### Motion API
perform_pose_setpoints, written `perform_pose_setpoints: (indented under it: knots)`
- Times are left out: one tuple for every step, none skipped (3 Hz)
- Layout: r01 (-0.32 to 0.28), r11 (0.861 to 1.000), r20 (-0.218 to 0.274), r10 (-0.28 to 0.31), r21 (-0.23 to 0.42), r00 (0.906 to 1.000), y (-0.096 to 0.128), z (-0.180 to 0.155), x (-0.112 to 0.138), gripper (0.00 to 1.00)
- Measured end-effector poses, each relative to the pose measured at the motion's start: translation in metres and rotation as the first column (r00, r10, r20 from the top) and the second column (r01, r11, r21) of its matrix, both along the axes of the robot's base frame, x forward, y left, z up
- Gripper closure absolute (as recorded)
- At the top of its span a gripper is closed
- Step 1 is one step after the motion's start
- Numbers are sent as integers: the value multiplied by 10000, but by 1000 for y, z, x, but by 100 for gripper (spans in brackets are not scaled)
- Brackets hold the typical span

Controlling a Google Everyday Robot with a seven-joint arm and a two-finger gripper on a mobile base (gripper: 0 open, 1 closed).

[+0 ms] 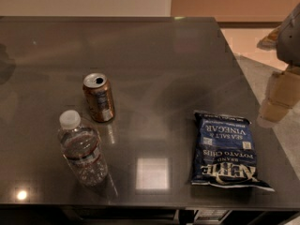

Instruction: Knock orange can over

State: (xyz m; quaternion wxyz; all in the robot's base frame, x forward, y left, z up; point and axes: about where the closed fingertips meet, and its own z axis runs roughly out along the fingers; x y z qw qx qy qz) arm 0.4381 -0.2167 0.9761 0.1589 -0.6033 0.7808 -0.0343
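Note:
The orange can (99, 97) stands upright on the dark grey table (159, 55), left of the middle, its silver top and pull-tab hole facing up. My gripper (276, 102) hangs at the far right edge of the view, off the table's right side and far from the can. It shows as pale beige blocks under a grey arm part (290, 32).
A clear plastic water bottle (82, 150) with a white cap stands just in front and to the left of the can. A blue bag of potato chips (223, 150) lies flat at the front right. The table's right edge runs close to the gripper.

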Motion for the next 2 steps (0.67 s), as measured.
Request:
perform_pose_setpoints:
  knots:
    - [0,10000,2,0,0,10000,0,0,0,0]
    - [-398,9981,110,394,470,9992,16,2,13,0]
